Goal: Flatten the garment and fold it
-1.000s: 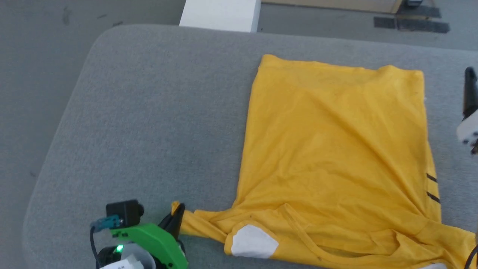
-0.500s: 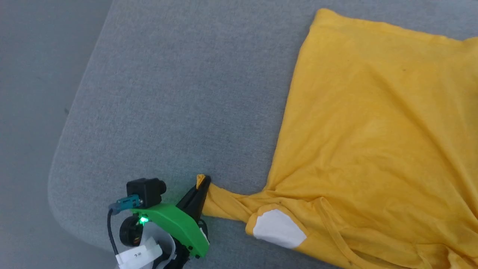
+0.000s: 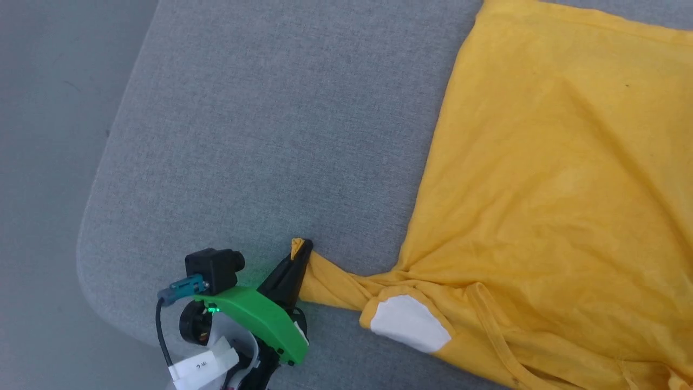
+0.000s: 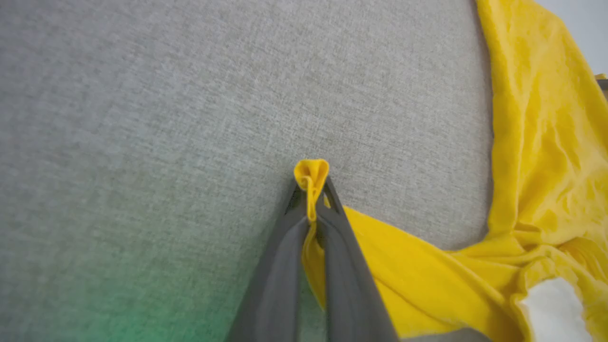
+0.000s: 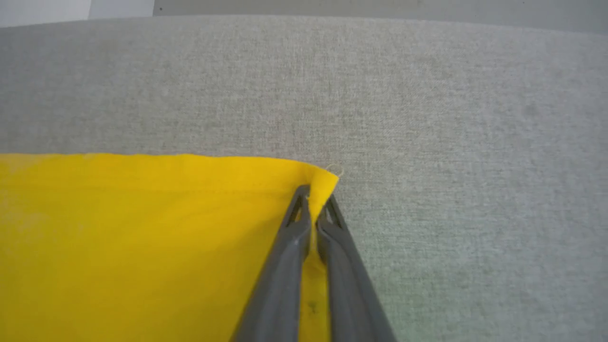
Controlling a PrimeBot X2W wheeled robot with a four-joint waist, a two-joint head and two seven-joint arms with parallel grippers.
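Note:
The garment (image 3: 552, 206), a bright yellow T-shirt, lies spread on the grey padded table (image 3: 260, 135), with a white patch (image 3: 409, 322) near its near edge. My left gripper (image 3: 300, 250) is shut on the tip of a sleeve pulled out to the left; in the left wrist view a small fold of the garment (image 4: 536, 142) sticks out between the closed fingers of that gripper (image 4: 311, 187). In the right wrist view my right gripper (image 5: 314, 197) is shut on a hemmed corner of the garment (image 5: 142, 237), with cloth pinched between its fingers.
The table's rounded near-left corner (image 3: 95, 281) lies close to my left gripper, with grey floor (image 3: 48, 162) beyond it. Bare grey table (image 5: 451, 142) stretches past the garment's corner in the right wrist view.
The head camera has turned left and down, so the right gripper has left its picture. My right gripper has come onto the garment's corner and shut on it. The left grip is unchanged.

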